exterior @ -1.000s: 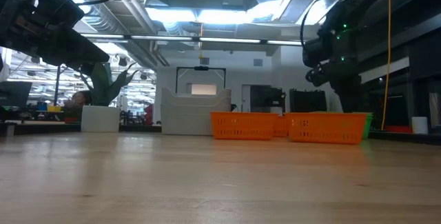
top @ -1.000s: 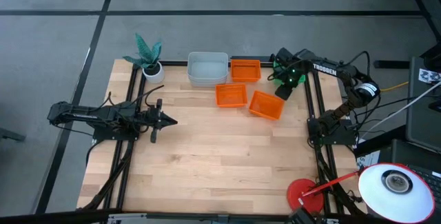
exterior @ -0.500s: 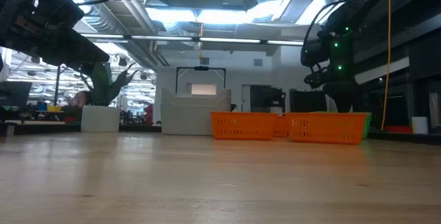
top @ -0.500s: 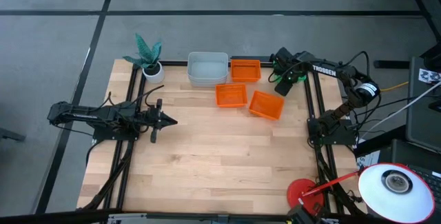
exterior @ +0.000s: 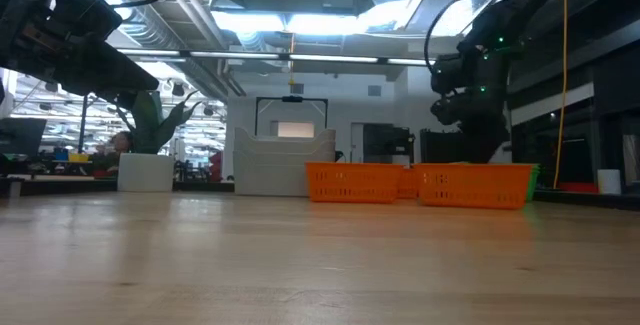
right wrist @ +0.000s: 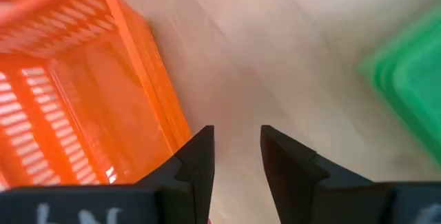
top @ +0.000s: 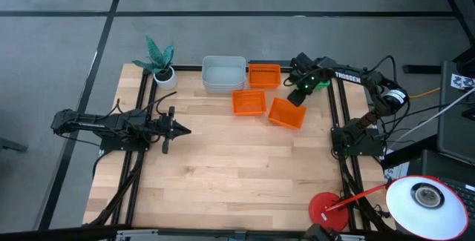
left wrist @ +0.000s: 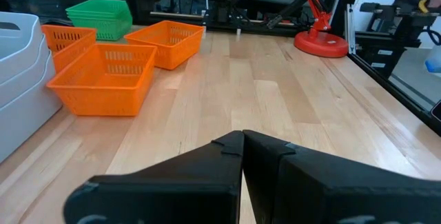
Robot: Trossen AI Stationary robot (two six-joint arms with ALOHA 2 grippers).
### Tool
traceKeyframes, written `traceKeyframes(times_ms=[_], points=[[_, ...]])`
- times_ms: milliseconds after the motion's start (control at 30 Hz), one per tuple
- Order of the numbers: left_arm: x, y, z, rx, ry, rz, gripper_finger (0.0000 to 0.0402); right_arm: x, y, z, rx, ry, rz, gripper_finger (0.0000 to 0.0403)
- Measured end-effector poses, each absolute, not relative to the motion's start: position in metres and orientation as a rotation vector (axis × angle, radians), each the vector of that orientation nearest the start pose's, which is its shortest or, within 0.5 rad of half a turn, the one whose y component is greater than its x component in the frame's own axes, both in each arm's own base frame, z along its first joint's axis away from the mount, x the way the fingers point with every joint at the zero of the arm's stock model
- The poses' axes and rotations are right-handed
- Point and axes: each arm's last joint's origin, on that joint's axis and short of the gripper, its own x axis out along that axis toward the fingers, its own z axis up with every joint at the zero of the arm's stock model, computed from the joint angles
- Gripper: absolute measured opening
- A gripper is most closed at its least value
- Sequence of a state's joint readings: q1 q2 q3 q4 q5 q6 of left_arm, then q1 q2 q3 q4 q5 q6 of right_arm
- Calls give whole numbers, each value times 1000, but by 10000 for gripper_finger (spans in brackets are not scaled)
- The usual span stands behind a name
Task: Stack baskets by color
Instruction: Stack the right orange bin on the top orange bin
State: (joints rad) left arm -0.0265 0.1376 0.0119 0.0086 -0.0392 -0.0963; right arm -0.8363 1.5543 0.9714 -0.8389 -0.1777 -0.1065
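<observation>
R gripper point(top: 298, 95), jaws part open & empty, hovers by rightmost orange basket point(top: 286, 113); next: lower, pinch rim. L gripper point(top: 180, 130) closed, idle.

**Readable lettering on the rig**

White capitals reading "TROSSEN" run along the dark right robot arm point(top: 349, 76) in the high view; the low view shows only the start of that word on it. Nothing else is legible.
</observation>
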Motion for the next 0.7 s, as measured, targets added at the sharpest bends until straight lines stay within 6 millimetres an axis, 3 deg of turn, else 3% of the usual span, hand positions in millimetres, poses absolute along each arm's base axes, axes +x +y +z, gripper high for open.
traceKeyframes(times_ms=[700], points=[[105, -2, 157, -92, 117, 18, 0, 213, -176, 189, 456, 1232, -363, 120]])
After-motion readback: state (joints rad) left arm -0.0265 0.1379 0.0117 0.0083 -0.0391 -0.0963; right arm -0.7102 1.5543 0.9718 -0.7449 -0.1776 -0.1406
